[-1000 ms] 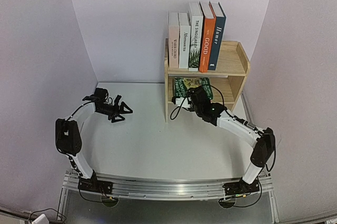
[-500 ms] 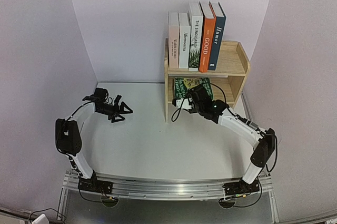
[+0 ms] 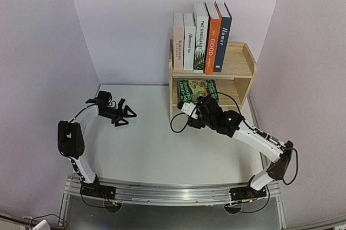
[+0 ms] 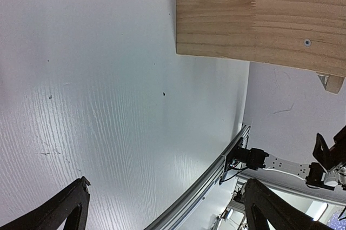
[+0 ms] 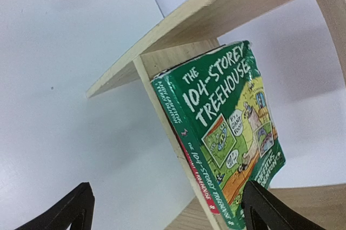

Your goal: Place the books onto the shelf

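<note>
Your left gripper (image 3: 127, 116) hovers over the table (image 3: 146, 149), well left of the shelf (image 3: 238, 73), with its fingers spread wide and nothing between them. Your right gripper (image 3: 192, 112) is just in front of the lower tier, also spread and empty. The green book (image 5: 232, 132) lies in that tier toward its left side, and five books (image 3: 200, 38) stand upright on the top tier.

The white table (image 3: 146, 143) bears the wooden shelf (image 3: 239, 63), 5 upright books (image 3: 201, 38) on top, a green book (image 3: 197, 88) below.
</note>
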{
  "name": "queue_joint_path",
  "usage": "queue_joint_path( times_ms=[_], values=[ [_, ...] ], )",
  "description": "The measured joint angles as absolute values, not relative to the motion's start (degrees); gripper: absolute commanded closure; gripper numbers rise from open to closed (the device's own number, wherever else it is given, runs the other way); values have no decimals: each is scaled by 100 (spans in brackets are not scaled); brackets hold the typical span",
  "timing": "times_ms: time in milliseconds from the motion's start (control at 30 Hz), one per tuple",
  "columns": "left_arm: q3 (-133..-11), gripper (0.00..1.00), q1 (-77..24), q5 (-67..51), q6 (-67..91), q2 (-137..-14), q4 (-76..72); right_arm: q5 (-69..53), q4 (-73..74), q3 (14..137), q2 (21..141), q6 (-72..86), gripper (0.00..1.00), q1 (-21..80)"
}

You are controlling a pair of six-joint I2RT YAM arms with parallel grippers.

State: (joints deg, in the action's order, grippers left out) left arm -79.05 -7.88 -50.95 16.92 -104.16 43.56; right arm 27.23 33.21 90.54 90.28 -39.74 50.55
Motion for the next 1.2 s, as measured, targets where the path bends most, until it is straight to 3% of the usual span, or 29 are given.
queue_joint_path(
  times_ms=[133, 367, 533, 733, 1200],
  values=[
    [-7905, 0, -788, -5100, 1691, -10431, 4355, 2802, 3372, 8929, 8764, -2103, 18, 5053],
    [-7905, 0, -788, -5122, 1691, -10431, 4355, 2884, 3521, 8603, 8694, 928, 40, 4909],
    [-7905, 0, -788, -5141, 1692, -10431, 4353, 2995, 3698, 8502, 8696, 2236, 51, 4541],
    [-7905, 0, -788, -5144, 1693, -10433, 4351, 3129, 3731, 8908, 9084, 2673, 60, 4281],
    [-7905, 0, -788, -5144, 1693, -10443, 4353, 3060, 3758, 9495, 9859, 2720, 65, 4235]
  ],
)
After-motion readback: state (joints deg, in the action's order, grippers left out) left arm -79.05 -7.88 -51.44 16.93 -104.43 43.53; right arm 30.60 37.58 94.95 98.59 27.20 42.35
